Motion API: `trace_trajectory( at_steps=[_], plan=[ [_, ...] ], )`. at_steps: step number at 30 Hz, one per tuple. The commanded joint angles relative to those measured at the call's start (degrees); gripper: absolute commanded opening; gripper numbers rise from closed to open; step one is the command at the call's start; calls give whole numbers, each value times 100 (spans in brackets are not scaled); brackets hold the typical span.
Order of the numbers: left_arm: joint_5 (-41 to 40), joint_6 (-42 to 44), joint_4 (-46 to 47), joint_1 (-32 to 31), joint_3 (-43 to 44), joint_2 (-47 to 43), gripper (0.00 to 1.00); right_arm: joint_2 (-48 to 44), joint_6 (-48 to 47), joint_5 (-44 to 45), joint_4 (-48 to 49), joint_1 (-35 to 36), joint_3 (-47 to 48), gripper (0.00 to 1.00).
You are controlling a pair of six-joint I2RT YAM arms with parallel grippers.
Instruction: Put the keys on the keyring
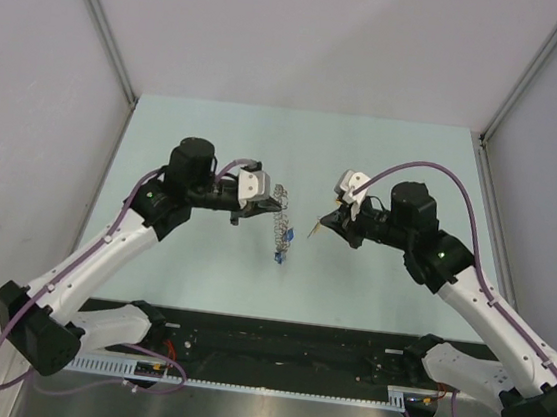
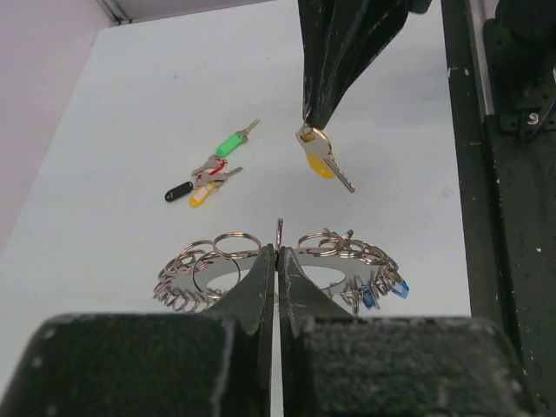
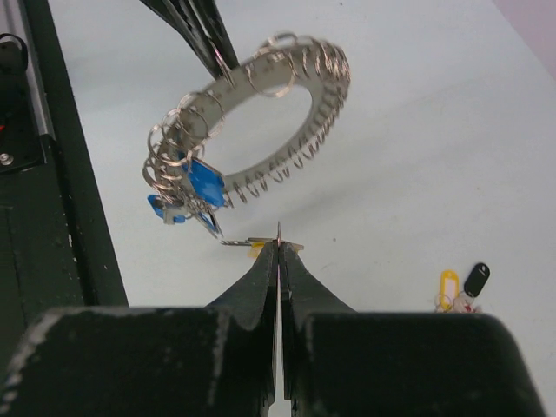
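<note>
My left gripper (image 1: 278, 207) is shut on the rim of the keyring (image 1: 278, 231) and holds it hanging above the table. In the left wrist view the gripper (image 2: 278, 250) pinches the grey ring (image 2: 334, 263), which is fringed with small silvery rings. Two blue-headed keys (image 3: 200, 182) hang from it. My right gripper (image 1: 320, 225) is shut on a yellow-headed key (image 2: 320, 160), held just right of the keyring. In the right wrist view the gripper (image 3: 278, 247) holds that key just below the ring (image 3: 265, 167), near the blue keys.
Loose keys lie on the table beyond the ring: green (image 2: 230, 143), black (image 2: 178, 192) and yellow (image 2: 201, 196) heads; the black one also shows in the right wrist view (image 3: 476, 278). A black rail (image 2: 499, 191) runs along the table's near edge.
</note>
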Motion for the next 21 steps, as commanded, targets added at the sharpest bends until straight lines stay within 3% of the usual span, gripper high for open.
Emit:
trace_trajectory(
  at_steps=[1, 21],
  plan=[
    [445, 619, -20, -105, 131, 35, 0, -129, -230, -527, 342, 12, 11, 0],
    [-732, 760, 562, -694, -880, -642, 0, 469, -1048, -151, 773, 864, 11, 0]
  ],
)
